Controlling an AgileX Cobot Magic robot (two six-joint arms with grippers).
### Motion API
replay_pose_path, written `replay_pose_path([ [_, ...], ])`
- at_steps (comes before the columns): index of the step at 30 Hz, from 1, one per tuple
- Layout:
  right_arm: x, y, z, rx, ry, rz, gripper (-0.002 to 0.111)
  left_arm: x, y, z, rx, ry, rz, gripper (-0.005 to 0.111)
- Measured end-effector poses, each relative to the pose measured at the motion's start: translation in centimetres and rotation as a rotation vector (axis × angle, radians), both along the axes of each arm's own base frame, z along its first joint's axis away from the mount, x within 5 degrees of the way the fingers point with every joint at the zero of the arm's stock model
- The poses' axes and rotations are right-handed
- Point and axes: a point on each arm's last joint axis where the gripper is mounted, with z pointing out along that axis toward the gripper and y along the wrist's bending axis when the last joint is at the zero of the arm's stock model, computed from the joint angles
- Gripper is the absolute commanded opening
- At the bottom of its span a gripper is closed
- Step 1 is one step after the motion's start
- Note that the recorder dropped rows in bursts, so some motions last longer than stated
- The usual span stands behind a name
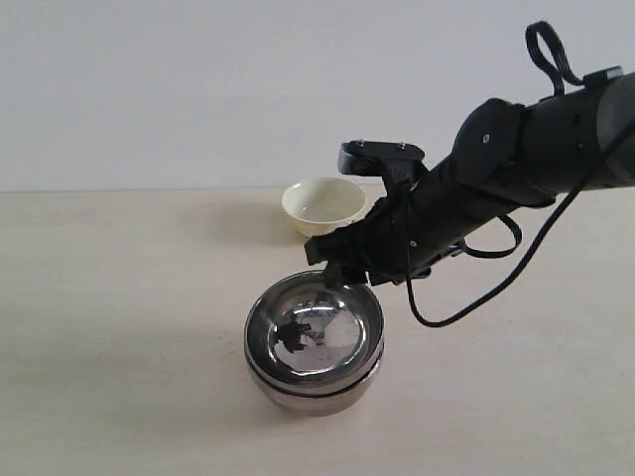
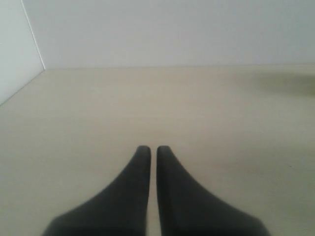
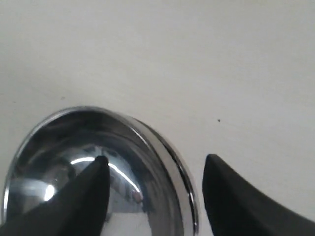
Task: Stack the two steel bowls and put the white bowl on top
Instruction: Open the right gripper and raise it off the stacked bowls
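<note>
The two steel bowls [image 1: 315, 342] sit nested, one inside the other, at the middle of the table; their double rim [image 3: 174, 162] shows in the right wrist view. My right gripper [image 1: 332, 270] is open and straddles the far rim, one finger over the inside, the other outside. It grips nothing. The white bowl [image 1: 323, 205] stands upright on the table behind the stack, just beyond the right arm's wrist. My left gripper [image 2: 149, 149] is shut on nothing and hangs over bare table, out of the exterior view.
A pale wooden table [image 1: 119, 327] runs to a white back wall [image 1: 198, 89]. In the left wrist view a wall corner [image 2: 34, 44] stands at the table's far side. The right arm's black cable [image 1: 496, 288] loops above the table.
</note>
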Motion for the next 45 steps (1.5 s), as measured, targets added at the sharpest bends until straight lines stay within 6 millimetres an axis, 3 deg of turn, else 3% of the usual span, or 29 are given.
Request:
replay_pose_path([
  [3,0.4,0.5,1.3,0.023,-0.01,0.015,0.026,0.0,0.0,0.0,0.0,0.0,0.0,0.004],
  [6,0.2,1.2,1.7,0.024,-0.009,0.047,0.0,0.0,0.0,0.0,0.0,0.0,0.0,0.004],
  [11,-0.8,2.6,0.6,-0.012,0.014,0.129,0.0,0.0,0.0,0.0,0.0,0.0,0.0,0.004],
  [23,0.0,2.9,-4.6,-0.099,0.099,0.139,0.0,0.0,0.0,0.0,0.0,0.0,0.0,0.004],
  [31,0.0,3.0,-5.2,-0.104,0.11,0.136,0.0,0.0,0.0,0.0,0.0,0.0,0.0,0.004],
  [38,-0.1,2.9,-3.5,-0.085,0.074,0.138,0.0,0.0,0.0,0.0,0.0,0.0,0.0,0.004],
  [45,0.5,3.1,1.9,-0.01,-0.09,0.126,0.0,0.0,0.0,0.0,0.0,0.0,0.0,0.004],
])
